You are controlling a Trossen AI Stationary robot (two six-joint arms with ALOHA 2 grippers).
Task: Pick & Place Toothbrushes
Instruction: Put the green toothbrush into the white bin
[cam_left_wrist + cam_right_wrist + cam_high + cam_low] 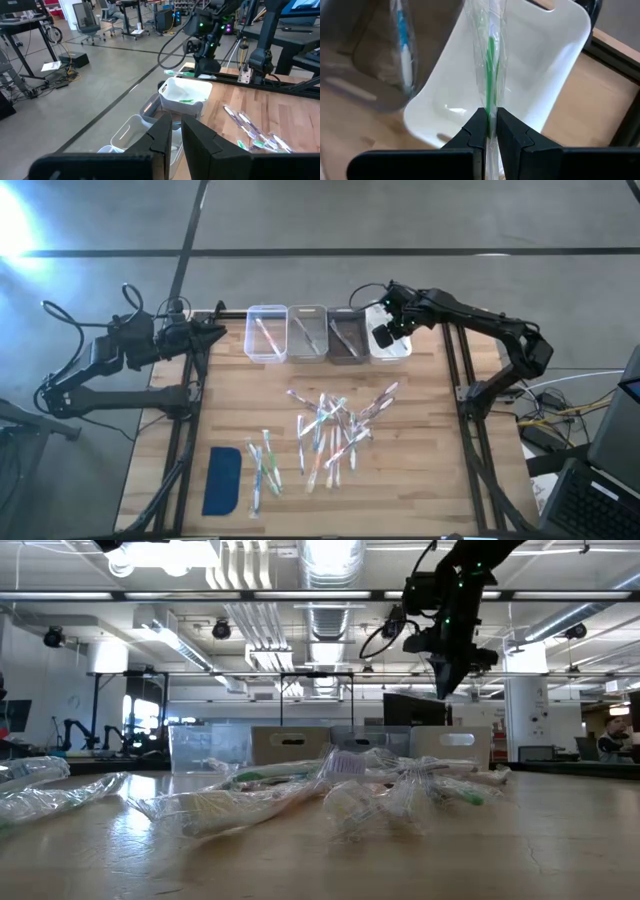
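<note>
Strong glare is seen at the upper left corner of the high view, where the floor [30, 220] is washed out to white; the table [420, 480] is evenly lit and only faint shadows are cast beneath the toothbrushes [330, 430]. In the low view, bright ceiling lights [330, 555] are blown out, the right gripper [448, 670] is shown as a dark silhouette against them, and the nearest wrapped toothbrushes [230, 805] are blurred, with soft reflections on the tabletop [500, 850]. In the left wrist view, the near fingers [197, 137] are out of focus. In the right wrist view, the white bin [540, 65] is brightly lit and the grey bin [375, 60] is smeared by blur.
</note>
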